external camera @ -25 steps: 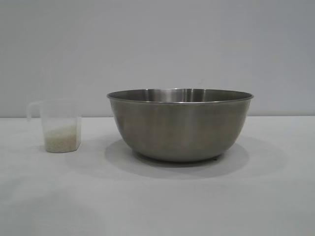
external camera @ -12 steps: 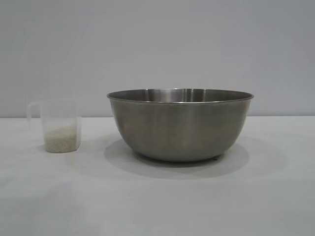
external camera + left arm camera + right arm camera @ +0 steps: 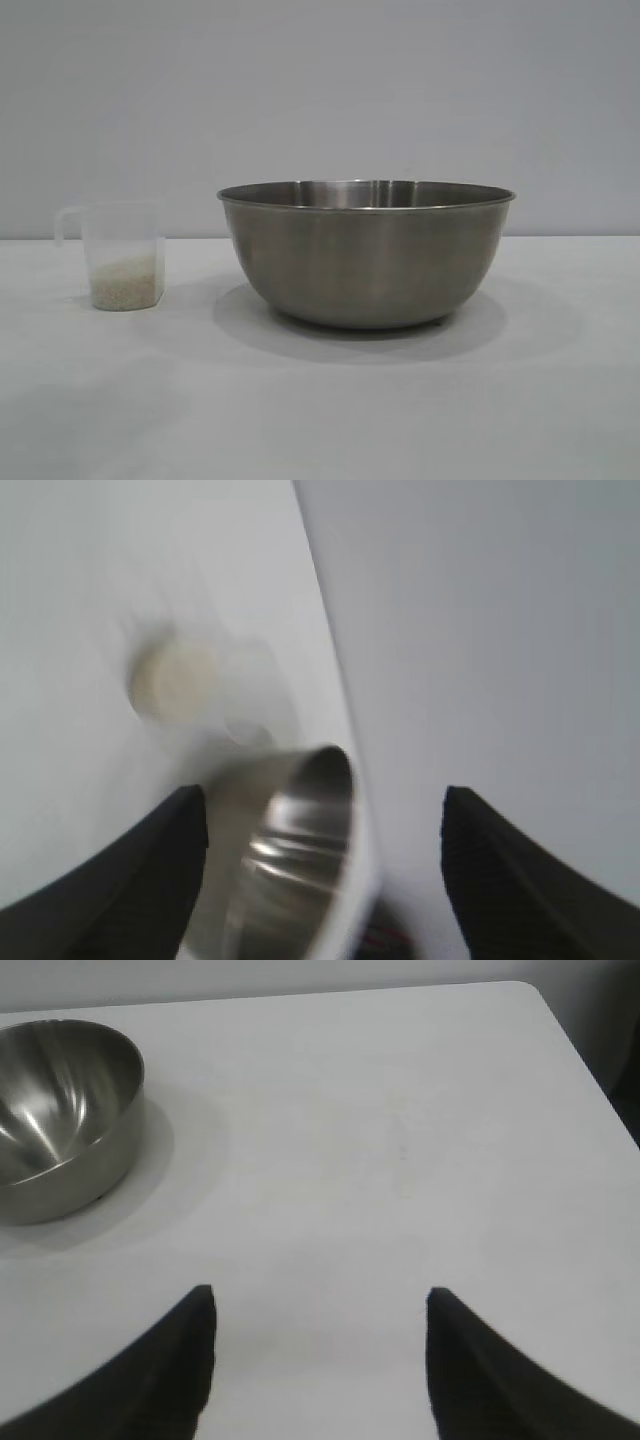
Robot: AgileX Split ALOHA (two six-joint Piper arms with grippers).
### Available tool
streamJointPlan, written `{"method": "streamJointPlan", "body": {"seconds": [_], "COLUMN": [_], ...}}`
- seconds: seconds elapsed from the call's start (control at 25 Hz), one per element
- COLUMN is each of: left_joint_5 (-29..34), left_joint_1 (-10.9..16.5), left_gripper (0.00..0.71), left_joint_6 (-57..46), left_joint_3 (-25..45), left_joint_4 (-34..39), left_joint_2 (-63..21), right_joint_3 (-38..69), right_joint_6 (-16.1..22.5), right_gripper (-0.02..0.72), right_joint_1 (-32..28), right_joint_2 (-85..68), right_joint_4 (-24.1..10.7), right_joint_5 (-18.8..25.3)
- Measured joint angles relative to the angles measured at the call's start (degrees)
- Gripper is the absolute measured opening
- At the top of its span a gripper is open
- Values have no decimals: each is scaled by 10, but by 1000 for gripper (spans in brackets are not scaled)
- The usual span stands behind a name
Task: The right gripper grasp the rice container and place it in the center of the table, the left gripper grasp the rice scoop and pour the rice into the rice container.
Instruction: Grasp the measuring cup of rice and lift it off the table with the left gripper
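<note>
The rice container (image 3: 366,255), a wide steel bowl, stands on the white table (image 3: 320,420) near the middle of the exterior view. To its left stands the rice scoop (image 3: 120,240), a translucent cup with its handle pointing left and rice (image 3: 125,283) in its lower part. Neither gripper shows in the exterior view. My left gripper (image 3: 325,795) is open and empty, off the table, looking over the rice container (image 3: 300,850) and the rice scoop (image 3: 172,678) beyond. My right gripper (image 3: 320,1295) is open above bare table, well apart from the rice container (image 3: 60,1110).
A pale grey wall backs the table. The table's far corner and edge (image 3: 560,1020) show in the right wrist view, with bare tabletop between my right gripper and the bowl.
</note>
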Motion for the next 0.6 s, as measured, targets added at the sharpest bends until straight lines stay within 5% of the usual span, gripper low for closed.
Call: {"method": "streamJointPlan", "body": {"seconds": [0.16, 0.28, 0.6], "left_joint_5": [118, 131, -18], "left_joint_1": [0, 0, 0], "left_gripper": [436, 436, 436], "left_joint_6": [267, 391, 411], "left_joint_3": [-3, -4, -4], "left_joint_4": [48, 138, 442], "left_joint_2": [0, 0, 0], "right_joint_3": [0, 0, 0], "right_joint_6": [0, 0, 0], "right_gripper": [387, 387, 387], "right_joint_1": [0, 0, 0], "right_joint_2": [0, 0, 0], "right_joint_4": [0, 0, 0], "right_joint_5": [0, 0, 0]}}
